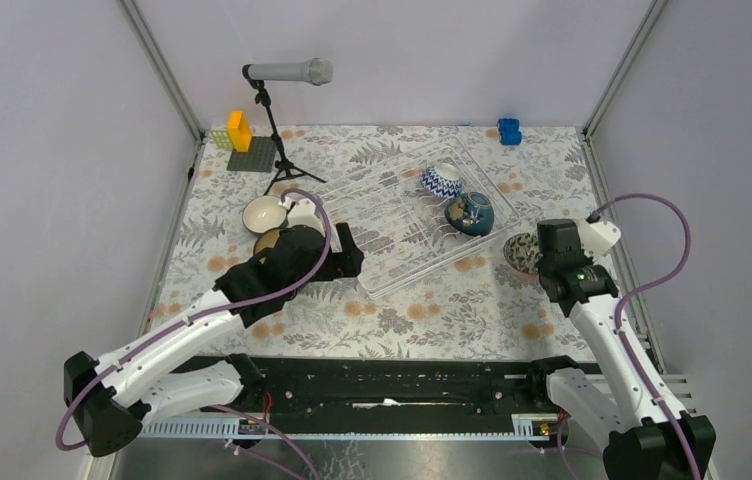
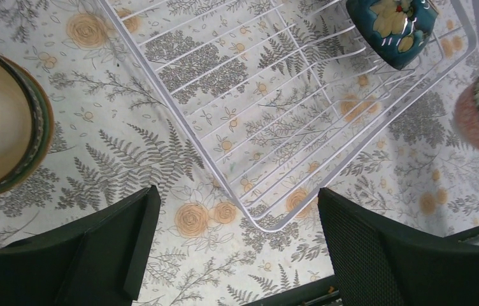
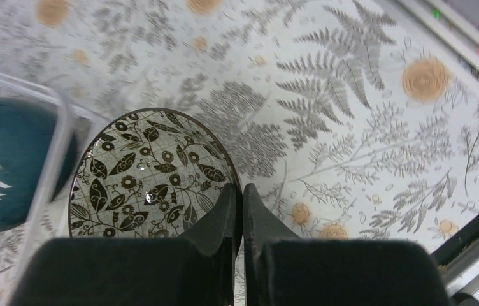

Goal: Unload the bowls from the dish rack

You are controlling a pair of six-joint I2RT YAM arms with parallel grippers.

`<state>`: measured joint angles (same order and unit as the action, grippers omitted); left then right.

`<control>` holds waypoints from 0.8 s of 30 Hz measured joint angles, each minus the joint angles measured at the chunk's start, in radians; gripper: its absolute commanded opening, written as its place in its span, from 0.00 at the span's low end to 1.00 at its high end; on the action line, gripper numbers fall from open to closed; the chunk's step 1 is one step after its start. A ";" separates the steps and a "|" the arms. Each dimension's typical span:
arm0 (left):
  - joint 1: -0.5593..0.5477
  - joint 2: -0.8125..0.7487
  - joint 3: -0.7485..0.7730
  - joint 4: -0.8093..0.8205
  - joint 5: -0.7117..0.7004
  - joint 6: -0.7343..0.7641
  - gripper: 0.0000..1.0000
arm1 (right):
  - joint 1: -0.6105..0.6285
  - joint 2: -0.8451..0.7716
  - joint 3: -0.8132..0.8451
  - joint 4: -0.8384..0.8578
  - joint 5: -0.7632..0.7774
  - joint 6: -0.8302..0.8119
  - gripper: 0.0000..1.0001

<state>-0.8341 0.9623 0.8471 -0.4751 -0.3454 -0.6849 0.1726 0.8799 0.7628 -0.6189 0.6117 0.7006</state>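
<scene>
Dish rack: white wire tray (image 1: 392,230) lying askew on the flowered tablecloth (image 1: 422,320), with two bowls in its far-right part.
In the rack: the zigzag bowl (image 1: 442,180) is tipped between the wires near the rack's far side. The dark teal bowl (image 1: 469,213), with gold flowers, is tilted just nearer than it.
Right of the rack: the leaf-patterned bowl (image 1: 522,252) is held up off the cloth by the right gripper, just beside the rack's right corner (its outside looks pinkish in the left wrist view).
Left of the rack: the white-lined bowl (image 1: 264,213) stands on the cloth. The tan-lined bowl (image 1: 270,240) is just nearer, half covered by the left arm.
Left arm: stretched low and forward from its base, with the wrist turned towards the rack's near-left corner.
Left gripper (image 2: 238,194): released, fingers spread wide with nothing between them, above the cloth at that corner of the rack.
Right arm: rises from its base and bends over, so the wrist points down beside the rack's right corner.
Right gripper (image 3: 242,191): clenched, fingers closed on the right rim of the leaf-patterned bowl.
Beyond the rack: a microphone (image 1: 289,72) on a tripod and a grey baseplate (image 1: 255,155) with a yellow block (image 1: 240,130) stand off its far-left side. A blue block (image 1: 509,131) sits off its far-right.
</scene>
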 measured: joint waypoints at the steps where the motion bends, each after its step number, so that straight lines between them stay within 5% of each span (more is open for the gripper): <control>1: 0.003 0.003 -0.001 0.002 0.006 -0.013 0.99 | -0.009 -0.001 -0.029 0.005 -0.004 0.020 0.00; 16: 0.008 0.008 -0.053 0.026 0.017 -0.111 0.99 | -0.051 0.084 -0.249 0.230 -0.143 0.173 0.03; 18: 0.008 0.010 -0.053 0.033 0.017 -0.114 0.99 | -0.051 0.093 -0.274 0.259 -0.159 0.183 0.20; 21: 0.008 0.020 -0.053 0.055 0.019 -0.122 0.99 | -0.051 0.095 -0.290 0.285 -0.162 0.198 0.66; 24: 0.008 0.035 -0.053 0.074 0.026 -0.127 0.99 | -0.051 0.080 -0.290 0.294 -0.153 0.195 0.79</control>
<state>-0.8261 0.9974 0.7937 -0.4007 -0.3199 -0.8120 0.1215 0.9596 0.4732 -0.3252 0.4583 0.8955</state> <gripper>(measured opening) 0.987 0.678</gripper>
